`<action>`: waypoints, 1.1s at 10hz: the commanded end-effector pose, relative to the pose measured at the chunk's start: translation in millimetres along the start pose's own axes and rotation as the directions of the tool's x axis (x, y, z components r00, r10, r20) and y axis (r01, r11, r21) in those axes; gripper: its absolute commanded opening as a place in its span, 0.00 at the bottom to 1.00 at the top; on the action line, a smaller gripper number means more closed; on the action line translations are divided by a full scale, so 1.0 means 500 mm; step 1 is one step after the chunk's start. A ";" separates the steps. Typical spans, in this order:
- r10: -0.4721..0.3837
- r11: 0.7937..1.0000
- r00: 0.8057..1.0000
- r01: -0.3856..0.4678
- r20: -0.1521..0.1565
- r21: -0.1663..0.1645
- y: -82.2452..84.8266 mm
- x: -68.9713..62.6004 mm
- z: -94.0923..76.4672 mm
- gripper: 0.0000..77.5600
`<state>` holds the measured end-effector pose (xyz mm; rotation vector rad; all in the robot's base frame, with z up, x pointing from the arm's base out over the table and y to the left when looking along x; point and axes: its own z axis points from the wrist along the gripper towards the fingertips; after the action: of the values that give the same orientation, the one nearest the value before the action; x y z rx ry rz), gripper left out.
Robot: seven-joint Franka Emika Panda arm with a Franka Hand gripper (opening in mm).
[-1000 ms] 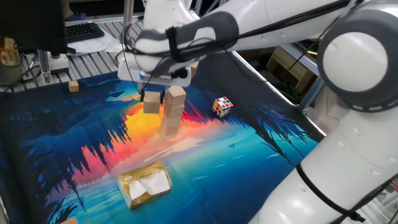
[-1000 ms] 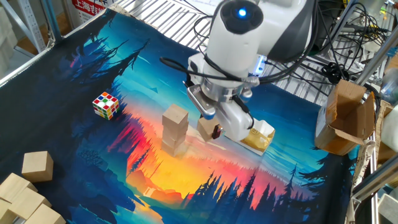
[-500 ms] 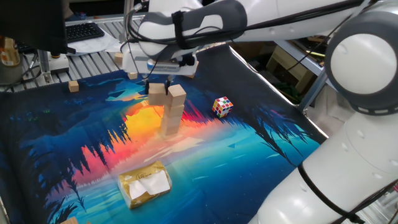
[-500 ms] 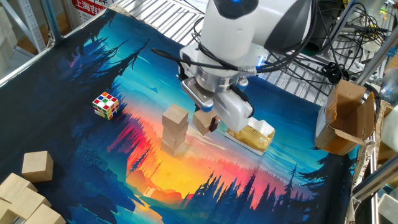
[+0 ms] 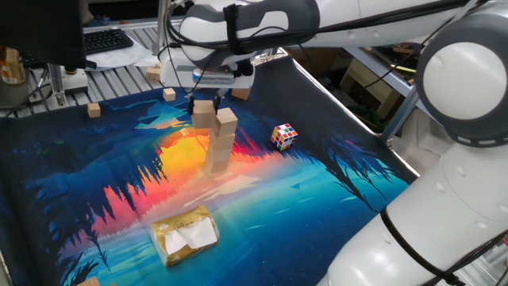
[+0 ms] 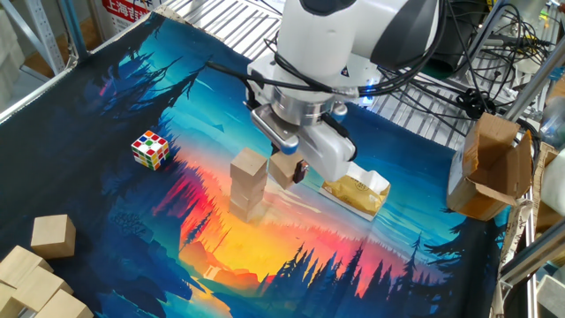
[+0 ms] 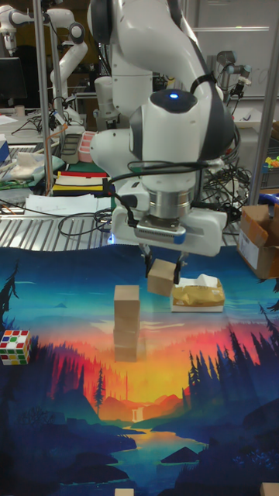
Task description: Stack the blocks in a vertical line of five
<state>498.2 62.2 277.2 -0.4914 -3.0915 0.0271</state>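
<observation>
Four blocks stand stacked [image 7: 127, 322] just beside the claw [image 7: 162, 273], which grips a fifth block [image 7: 161, 277], tilted, near the stack's top. Step in hand: carrying block five over. Next calls for more lift, levelling, then centring above the top block; spare blocks [image 6: 35, 278] lie well away.

gripper [image 6: 286, 168] now higher above the mat than a second ago, its held block [image 6: 282, 170] lifted from mid-stack height to level with the stack's top block [image 6: 249, 164], just beside it
</observation>
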 end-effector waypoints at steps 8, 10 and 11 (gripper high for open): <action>-0.148 0.989 0.989 0.148 0.010 0.018 -0.029 -0.034 -0.038 0.02; -0.161 0.987 0.987 0.161 0.012 0.016 -0.033 -0.038 -0.036 0.02; -0.169 0.985 0.986 0.169 0.012 0.016 -0.036 -0.041 -0.035 0.02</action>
<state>510.5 41.1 294.1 -0.2405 -3.1265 0.0527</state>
